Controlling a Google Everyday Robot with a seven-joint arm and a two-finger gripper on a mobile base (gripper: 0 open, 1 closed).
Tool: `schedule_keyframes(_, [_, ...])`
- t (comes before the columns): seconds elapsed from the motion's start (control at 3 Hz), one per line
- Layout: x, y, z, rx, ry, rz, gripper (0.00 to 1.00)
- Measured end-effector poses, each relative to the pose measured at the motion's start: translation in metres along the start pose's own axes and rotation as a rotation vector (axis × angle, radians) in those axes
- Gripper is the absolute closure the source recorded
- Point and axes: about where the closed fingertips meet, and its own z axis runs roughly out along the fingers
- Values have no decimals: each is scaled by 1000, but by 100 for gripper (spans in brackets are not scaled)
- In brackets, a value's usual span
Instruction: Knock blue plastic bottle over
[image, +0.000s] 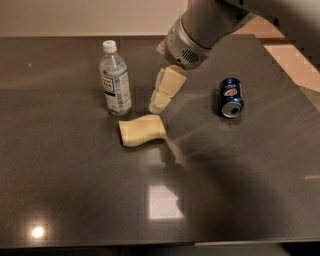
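**Claw (157, 102) raised beside the upright bottle (115, 80), placed for a sideways shove**

The bottle stands at the left rear of the table (60, 175), not yet toppled. The claw hangs just to its right, apart from it, with its tip well above the table behind the yellow block (141, 131). That height looks suited to a leftward swipe into the bottle's body. I cannot tell whether the claw is spread or pressed together. The can (231, 97) lies well off to the right.

Single cam, high up, angled down over table (60, 175), mid-range, gripper (157, 105) upper ctr
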Motion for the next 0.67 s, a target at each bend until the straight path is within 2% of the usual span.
schedule_keyframes(0.33, [-19,-23,34,-16,-24,59,0])
schedule_keyframes(0.67, [-34,-38,55,-27,-50,99,0])
